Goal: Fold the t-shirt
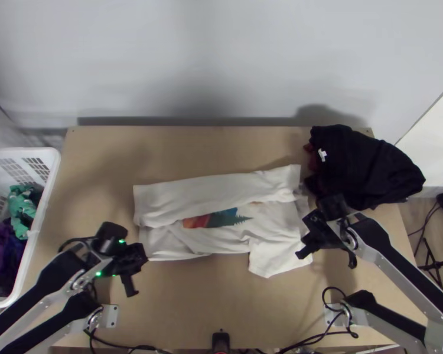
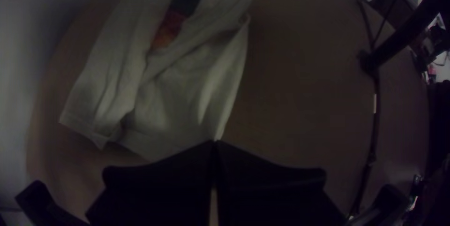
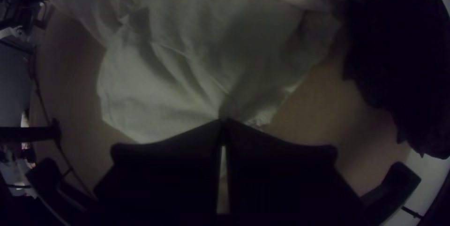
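Lying creased, white t-shirt (image 1: 192,199), part-folded (1 colourful print (image 1: 223,218))

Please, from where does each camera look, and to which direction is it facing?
Top view: fixed high over the near edge, facing steeply down at the table; left arm and right arm show.
Left wrist view: on that wrist, facing the t-shirt, past left gripper.
Right wrist view: likewise, past right gripper.
Top and right wrist views share the dark cloth pile.
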### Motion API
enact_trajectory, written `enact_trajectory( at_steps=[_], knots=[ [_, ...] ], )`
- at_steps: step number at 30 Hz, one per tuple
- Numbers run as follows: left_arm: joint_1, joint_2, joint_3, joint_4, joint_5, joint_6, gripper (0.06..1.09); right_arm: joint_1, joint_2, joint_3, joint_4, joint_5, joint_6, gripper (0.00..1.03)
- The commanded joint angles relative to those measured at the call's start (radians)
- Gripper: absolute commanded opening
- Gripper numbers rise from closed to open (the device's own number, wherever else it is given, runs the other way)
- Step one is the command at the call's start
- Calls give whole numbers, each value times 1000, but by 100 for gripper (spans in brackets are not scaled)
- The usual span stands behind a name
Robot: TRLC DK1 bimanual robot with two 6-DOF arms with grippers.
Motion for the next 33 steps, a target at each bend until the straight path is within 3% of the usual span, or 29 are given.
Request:
enact_trajectory(
  at_steps=[1,5,8,16,25,33],
  knots=[
    [70,-52,171,-223,110,7,10,13,-57,4,-62,-19,1,3],
    [93,-58,209,-287,162,7,10,13,-54,35,-87,-38,-7,3],
    [110,-32,134,-203,156,17,10,13,3,104,-84,-42,-7,3],
    [319,155,16,30,116,235,10,-88,291,326,-72,-42,-47,3],
    [491,316,59,81,118,361,10,-103,480,518,-76,-53,-50,3],
    [495,369,117,114,119,356,10,-99,622,619,-84,-55,-42,3]
  ],
)
